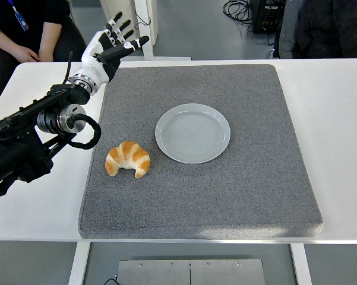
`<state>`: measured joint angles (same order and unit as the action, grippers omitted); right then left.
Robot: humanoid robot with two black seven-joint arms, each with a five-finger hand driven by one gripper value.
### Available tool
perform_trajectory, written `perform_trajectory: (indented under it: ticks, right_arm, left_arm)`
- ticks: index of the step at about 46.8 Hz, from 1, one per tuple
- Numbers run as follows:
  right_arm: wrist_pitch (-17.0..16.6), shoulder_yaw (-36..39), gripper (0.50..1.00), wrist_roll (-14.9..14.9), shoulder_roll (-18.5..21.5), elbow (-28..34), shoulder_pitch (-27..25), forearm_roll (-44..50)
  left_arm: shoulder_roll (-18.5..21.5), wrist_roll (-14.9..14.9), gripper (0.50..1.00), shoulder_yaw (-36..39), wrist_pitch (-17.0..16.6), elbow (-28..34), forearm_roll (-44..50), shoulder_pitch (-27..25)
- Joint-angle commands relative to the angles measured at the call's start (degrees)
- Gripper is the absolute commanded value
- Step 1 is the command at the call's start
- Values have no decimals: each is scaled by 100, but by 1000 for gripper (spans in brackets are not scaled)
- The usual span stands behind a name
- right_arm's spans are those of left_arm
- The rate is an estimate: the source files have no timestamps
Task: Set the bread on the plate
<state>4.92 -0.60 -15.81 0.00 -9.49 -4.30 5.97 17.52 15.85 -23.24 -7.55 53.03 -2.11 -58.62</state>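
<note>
Where my black left arm reaches in from the desk's left edge, my left hand [110, 46] hangs raised above the far left corner of the grey felt mat [255, 196], its white-and-black fingers [133, 43] spread apart and holding nothing. Behind it, beyond the far left corner of the white desk [338, 119], a person in dark clothes [24, 29] sits with a hand resting at the desk's far edge. The golden-brown curved croissant [128, 158] lies on the mat near its left edge, about midway between the near and far sides, well apart from my hand and with its tips pointing toward the near edge. Just to its right and a little farther back sits the round pale grey plate [192, 132], close to the croissant but not touching it, and bare. The right half of the mat carries nothing else.
</note>
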Motion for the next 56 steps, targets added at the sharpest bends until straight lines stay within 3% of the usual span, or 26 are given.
perform_trajectory:
  ticks: [1, 10, 21, 31, 47, 56]
  right_arm:
    - [0, -1, 1000, -1, 0, 0, 8, 1]
    - [0, -1, 1000, -1, 0, 0, 8, 1]
    - [0, -1, 1000, -1, 0, 0, 8, 1]
    - [0, -1, 1000, -1, 0, 0, 8, 1]
    - [0, -1, 1000, -1, 0, 0, 8, 1]
    - [0, -1, 1000, -1, 0, 0, 8, 1]
  left_arm:
    - [261, -143, 966, 468, -221, 418, 9, -193]
    - [691, -196, 966, 1847, -283, 822, 9, -1037]
    - [1245, -688, 966, 3825, -291, 1824, 35, -2513]
    - [1386, -847, 966, 5275, -230, 2440, 26, -3638]
    - [1386, -829, 966, 6612, -221, 3389, -272, -4482]
    - [1509, -803, 966, 6999, -186, 3618, -694, -4993]
